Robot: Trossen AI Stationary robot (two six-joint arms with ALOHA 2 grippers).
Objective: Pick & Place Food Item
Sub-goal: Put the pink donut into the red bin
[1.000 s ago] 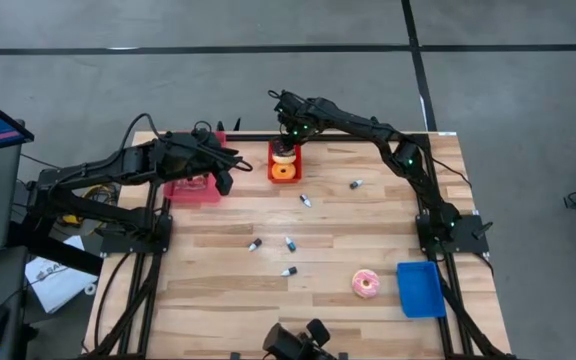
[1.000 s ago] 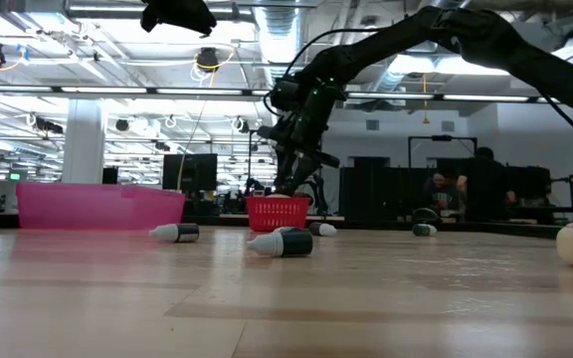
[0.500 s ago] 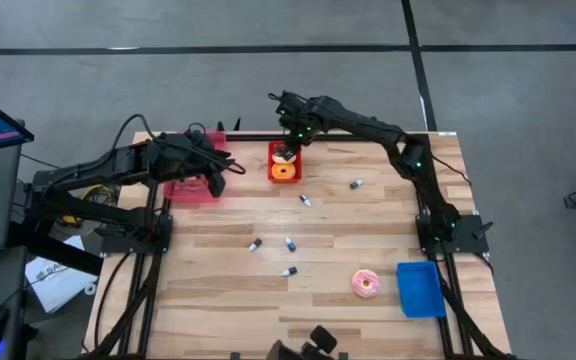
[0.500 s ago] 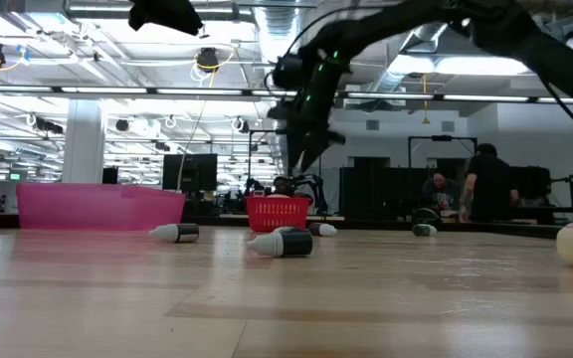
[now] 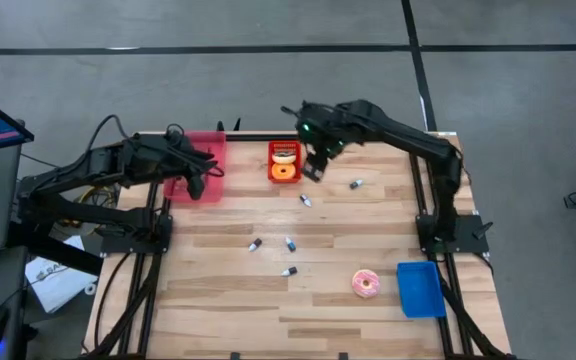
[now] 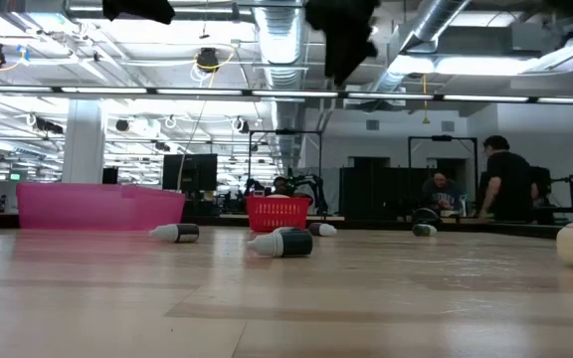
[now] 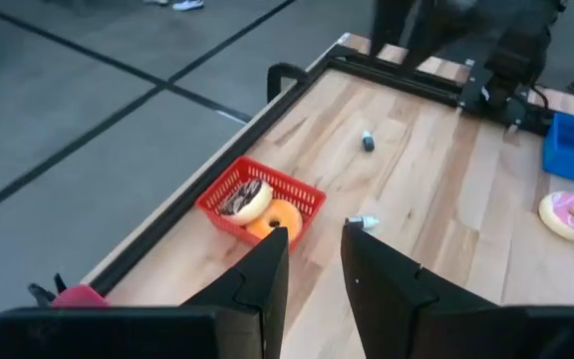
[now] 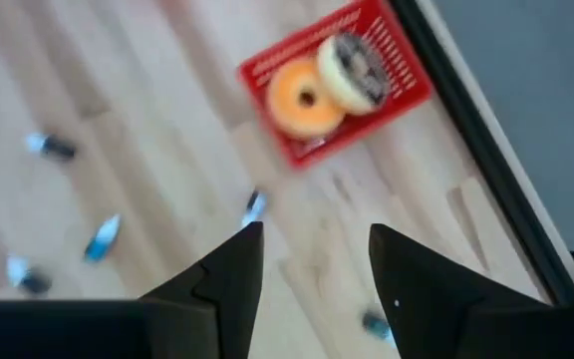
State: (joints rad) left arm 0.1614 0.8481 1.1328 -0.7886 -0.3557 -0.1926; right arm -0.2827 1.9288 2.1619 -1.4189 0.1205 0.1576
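Chocolate-frosted donut (image 5: pixel 284 155) now lies in the red basket (image 5: pixel 284 147) beside an orange donut (image 5: pixel 284 171), at the table's far edge. Right gripper (image 5: pixel 313 170), over the basket a second ago, has lifted away rightward, fingers apart and empty. Left gripper (image 5: pixel 194 188) has drawn back over the pink bin (image 5: pixel 206 146), fingers narrowly apart, empty.
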